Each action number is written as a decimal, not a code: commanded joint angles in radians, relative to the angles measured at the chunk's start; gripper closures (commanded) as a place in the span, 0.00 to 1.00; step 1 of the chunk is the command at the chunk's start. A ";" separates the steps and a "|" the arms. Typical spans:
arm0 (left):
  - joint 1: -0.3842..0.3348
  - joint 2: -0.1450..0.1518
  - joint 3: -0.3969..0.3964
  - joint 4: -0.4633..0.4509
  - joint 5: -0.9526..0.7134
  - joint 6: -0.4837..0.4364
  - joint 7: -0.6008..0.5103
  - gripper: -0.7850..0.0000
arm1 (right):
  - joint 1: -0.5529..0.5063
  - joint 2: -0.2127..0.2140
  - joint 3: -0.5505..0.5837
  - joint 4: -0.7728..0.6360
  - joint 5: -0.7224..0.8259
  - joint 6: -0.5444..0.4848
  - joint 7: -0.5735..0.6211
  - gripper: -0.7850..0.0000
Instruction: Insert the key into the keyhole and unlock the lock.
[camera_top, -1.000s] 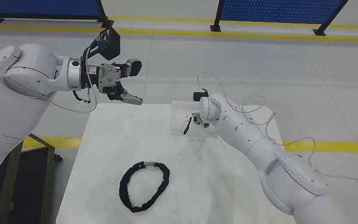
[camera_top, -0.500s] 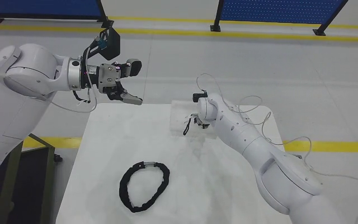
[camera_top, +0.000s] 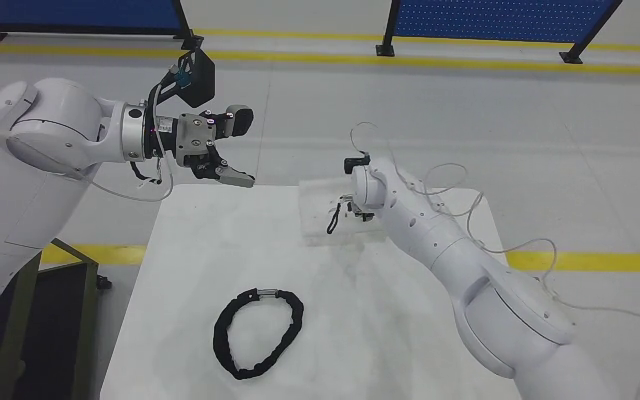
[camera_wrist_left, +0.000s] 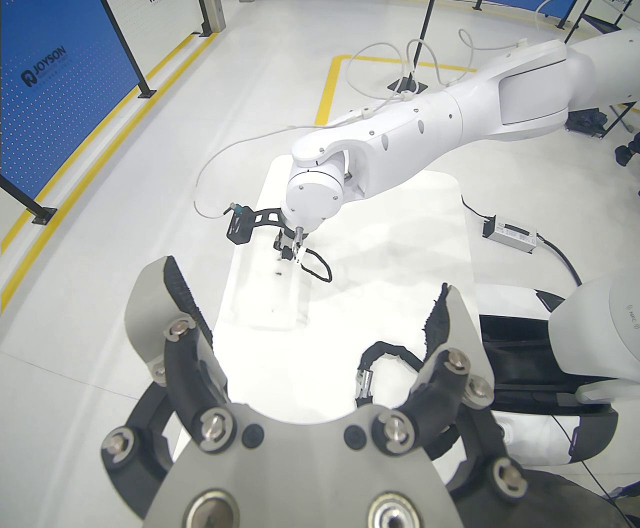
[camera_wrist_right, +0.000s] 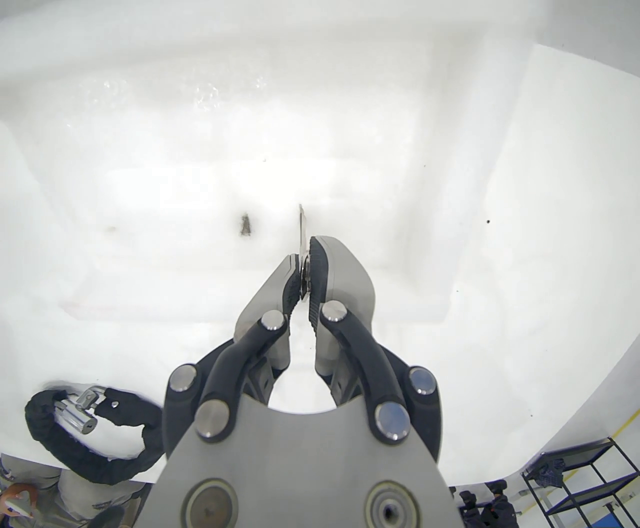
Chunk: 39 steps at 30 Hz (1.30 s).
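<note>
Nearest me, the chain lock (camera_top: 258, 332) lies coiled on the white table (camera_top: 190, 270). Farther out, my right gripper (camera_wrist_right: 303, 272) is pinching the key (camera_wrist_right: 301, 225) over the clear tray (camera_top: 312, 200). My left gripper (camera_wrist_left: 306, 280) hangs spread wide by the far left corner.

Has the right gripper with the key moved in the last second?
Yes, slightly. In the top view the right gripper, shut on the key, has shifted a little toward the far edge of the clear tray.

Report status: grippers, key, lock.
Right gripper shut on key, over clear tray. Left gripper open, empty. Chain lock on table, not yet keyed. Nothing between them.
</note>
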 joint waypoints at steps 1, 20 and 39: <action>0.000 0.000 0.000 0.000 0.000 0.000 0.000 0.00 | 0.005 0.002 0.005 -0.006 -0.010 -0.003 0.011 1.00; 0.000 0.000 0.000 0.000 0.000 0.000 0.000 0.00 | 0.007 -0.012 -0.043 -0.035 -0.225 0.005 0.128 1.00; 0.000 0.000 0.000 0.000 0.000 0.000 0.000 0.00 | 0.039 -0.045 0.028 0.053 -0.183 -0.104 0.142 1.00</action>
